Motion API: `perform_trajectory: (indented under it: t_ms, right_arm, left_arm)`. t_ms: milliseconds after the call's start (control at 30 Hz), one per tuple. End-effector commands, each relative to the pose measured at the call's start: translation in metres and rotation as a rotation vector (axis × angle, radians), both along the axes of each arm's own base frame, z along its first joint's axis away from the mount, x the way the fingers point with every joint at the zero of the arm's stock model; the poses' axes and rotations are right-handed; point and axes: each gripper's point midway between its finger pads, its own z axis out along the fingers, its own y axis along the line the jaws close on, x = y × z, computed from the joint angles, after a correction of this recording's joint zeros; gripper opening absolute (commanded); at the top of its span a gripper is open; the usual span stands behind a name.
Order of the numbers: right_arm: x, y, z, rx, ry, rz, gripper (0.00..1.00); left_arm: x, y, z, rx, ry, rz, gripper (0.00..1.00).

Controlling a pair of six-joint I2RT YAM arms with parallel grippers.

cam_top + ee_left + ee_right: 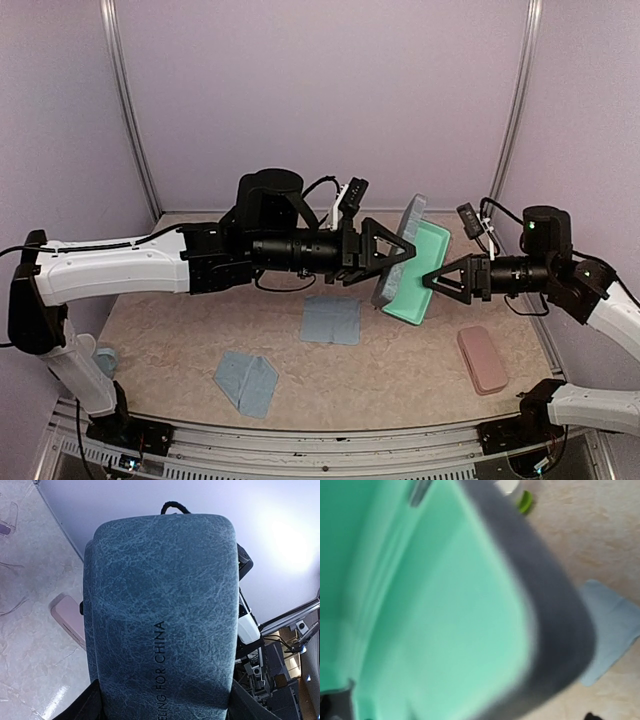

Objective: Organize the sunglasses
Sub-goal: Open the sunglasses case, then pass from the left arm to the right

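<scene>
My left gripper (385,255) is shut on the blue-grey case (165,590) and holds it across its width, raised above the table. The case hangs open, its mint-green inside (420,268) facing my right gripper (432,282). That gripper's fingers stand spread at the green half's right edge. The blurred green lining (420,605) fills the right wrist view. A pale clear-framed pair of sunglasses (9,520) lies on the table at the far left of the left wrist view. The pink-red pair is out of view.
A pink case (482,358) lies at the right front of the table (180,340), also seen as pink case (67,622). Two light-blue cloths lie below the arms, a flat cloth (332,320) and a crumpled cloth (247,382). Walls close the back and sides.
</scene>
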Motion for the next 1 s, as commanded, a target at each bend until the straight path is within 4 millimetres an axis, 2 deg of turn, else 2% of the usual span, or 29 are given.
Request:
perform_trajectory:
  t_ms: [0,200,333,433,500,600,833,967]
  right_arm:
    - [-0.016,-0.001,0.016,0.065,0.049,0.029,0.91]
    - [-0.022,0.0,0.05,0.167,0.039,0.036,0.94]
    - [-0.021,0.002,0.067,0.203,0.037,0.049,0.89]
    - [-0.024,0.004,0.085,0.268,0.028,0.087,0.79]
    - [-0.024,0.004,0.091,0.295,0.038,0.1,0.66]
    - [-0.025,0.005,0.096,0.32,0.043,0.115,0.54]
    - [-0.026,0.007,0.094,0.331,0.067,0.124,0.28]
    - [-0.023,0.005,0.09,0.324,0.087,0.096,0.22]
  left_arm:
    - [-0.017,0.015,0.1,-0.271,-0.154,-0.037,0.4]
    - [-0.019,0.009,0.094,-0.252,-0.156,-0.051,0.4]
    - [-0.021,0.007,0.095,-0.253,-0.164,-0.054,0.4]
    - [-0.023,0.007,0.097,-0.262,-0.168,-0.061,0.4]
    - [-0.024,0.006,0.097,-0.262,-0.17,-0.063,0.4]
    - [-0.025,0.007,0.096,-0.26,-0.173,-0.061,0.4]
    - [-0.027,0.005,0.093,-0.253,-0.177,-0.066,0.4]
    - [-0.026,0.002,0.088,-0.243,-0.174,-0.067,0.41]
